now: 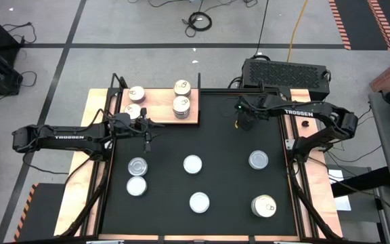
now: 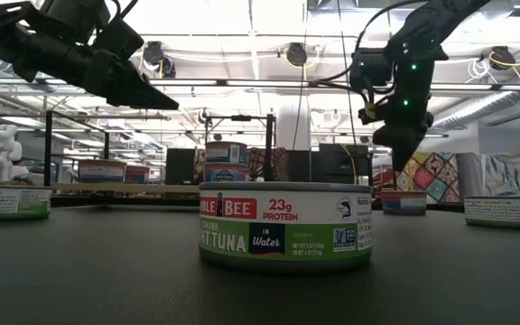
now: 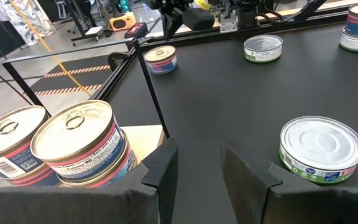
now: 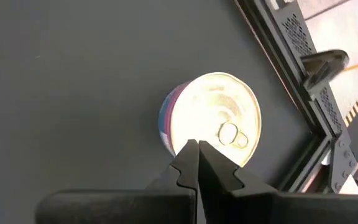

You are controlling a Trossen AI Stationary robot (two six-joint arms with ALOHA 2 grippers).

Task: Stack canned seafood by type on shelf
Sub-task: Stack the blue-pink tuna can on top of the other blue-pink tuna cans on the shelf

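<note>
1. Hanging over the far right corner of the black mat (image 1: 222,135), the right gripper (image 4: 197,149) has its fingers pressed together, holding nothing.
2. Directly below it sits a gold-lidded tin (image 4: 213,121), upright, close against the mat's frame; in the high view the gripper hides it, so the exact offset is hard to judge.
3. That tin is round, so no long axis constrains the grasp; the fingers must first spread.
4. The left gripper (image 3: 194,168) hovers with fingers apart at the near edge of the shelf (image 1: 156,108), far from that tin, so the right arm is nearer.
5. Six tins already stand on the shelf; six others dot the mat.
</note>
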